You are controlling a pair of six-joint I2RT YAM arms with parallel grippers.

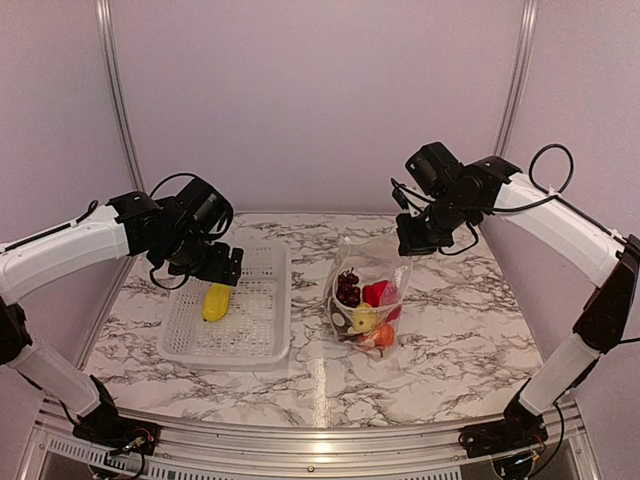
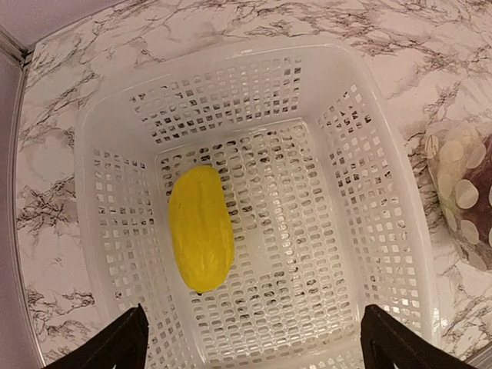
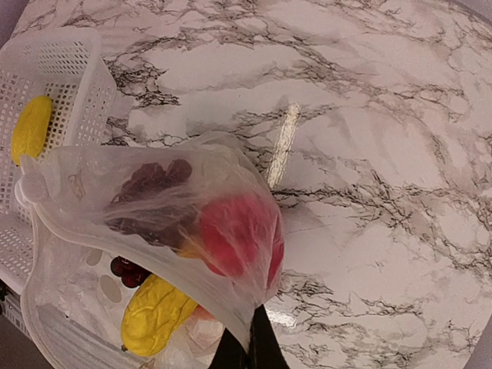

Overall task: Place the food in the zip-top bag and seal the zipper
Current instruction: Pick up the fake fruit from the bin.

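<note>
- Nearest, in the left wrist view, the left gripper has its dark fingers spread as wide as they go, with nothing between them.
- Below and ahead of them lies the yellow piece, the only food I can see outside the bag. It lies flat on the floor of the white basket, left of the basket's middle.
- Its long axis runs away from the wrist with only a slight tilt, so the fingers would close across its narrow width. It sits nearer the left finger than the right.
- The left arm hangs over the basket with its wrist pointed down, and is plainly the nearer one.
- Just right of the basket, the zip-top bag stands on the marble table, holding grapes, the red pepper and an orange fruit.
- The right gripper is pinched tight on the bag's upper edge and holds it upright; the mouth looks unsealed to me.
</note>
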